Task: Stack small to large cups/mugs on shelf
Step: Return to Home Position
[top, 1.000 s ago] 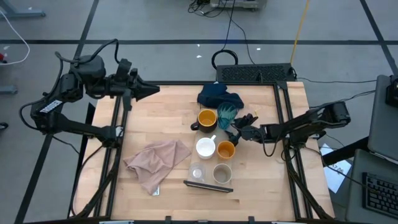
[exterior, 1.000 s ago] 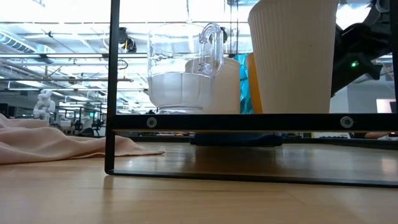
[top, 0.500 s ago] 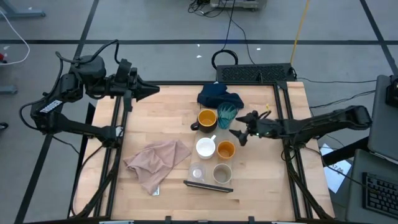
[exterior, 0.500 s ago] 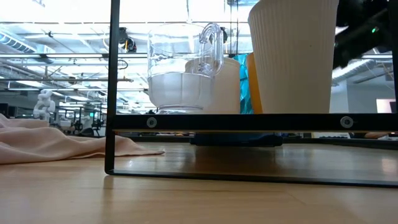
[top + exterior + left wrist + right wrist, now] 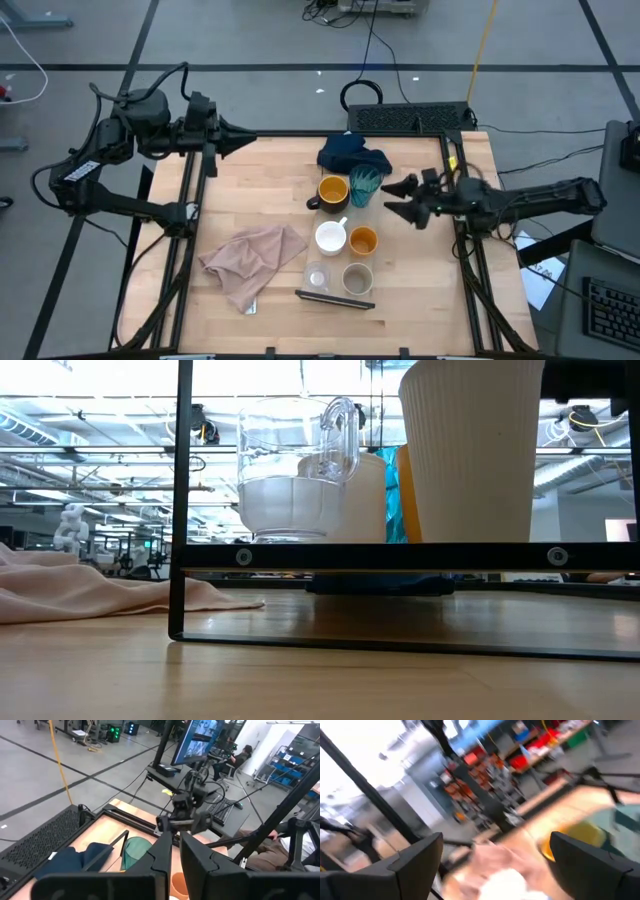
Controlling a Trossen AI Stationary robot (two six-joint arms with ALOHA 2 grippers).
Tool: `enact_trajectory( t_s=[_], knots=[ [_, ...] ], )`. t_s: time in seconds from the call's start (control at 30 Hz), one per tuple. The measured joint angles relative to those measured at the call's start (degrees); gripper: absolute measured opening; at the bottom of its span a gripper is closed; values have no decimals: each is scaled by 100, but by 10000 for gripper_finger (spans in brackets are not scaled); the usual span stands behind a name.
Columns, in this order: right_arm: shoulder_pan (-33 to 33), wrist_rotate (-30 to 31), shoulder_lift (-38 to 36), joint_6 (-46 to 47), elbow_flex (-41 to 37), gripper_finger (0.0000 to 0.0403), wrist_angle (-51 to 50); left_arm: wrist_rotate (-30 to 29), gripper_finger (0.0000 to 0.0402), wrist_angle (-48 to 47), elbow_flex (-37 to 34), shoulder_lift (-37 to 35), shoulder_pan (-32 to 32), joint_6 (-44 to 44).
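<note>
- We see all six vessels standing in pairs along the long pale wooden shelf. Its dark strip end faces the near table edge.
- Nearest that strip stand the tiny clear handled cup and the ribbed beige cup.
- Behind them are the white mug and the small orange cup.
- Farthest back are the dark yellow-lined mug and the tall teal tumbler.
- The right gripper hangs near the tumbler on the right arm's side, not touching it. Its fingers are spread wide and hold nothing.
- The left gripper waits at the table's far left corner, its fingers drawn to a narrow slit and empty.
- A crumpled dark blue cloth lies just behind the tumbler.
- A rumpled pinkish cloth lies on the wooden tabletop, left of the shelf.
</note>
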Motion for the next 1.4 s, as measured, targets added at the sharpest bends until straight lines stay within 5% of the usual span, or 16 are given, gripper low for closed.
enact_trajectory(
  t_s=[0.57, 0.73, 0.93, 1.07, 1.2, 1.4],
  knots=[
    [149, -777, -289, 482, 2, 343, 3165, -2, 37, 262, 0, 1, 0, -547],
    [376, -825, -362, 166, 2, 248, 3250, 70, 37, 538, 0, 1, 0, -466],
    [540, -902, -625, -638, 6, 26, 3409, 635, 37, 728, 0, 1, -3, -375],
    [575, -895, -888, -1034, 222, 6, 3394, 646, 37, 1088, 0, -1, -64, -397],
    [575, -928, -1149, -1579, 755, 1, 2281, 886, 37, 1080, 0, -13, -143, -409],
    [575, -727, -1098, -2182, 2371, 0, -1063, 1086, 37, 902, 0, -28, -162, -353]
  ],
)
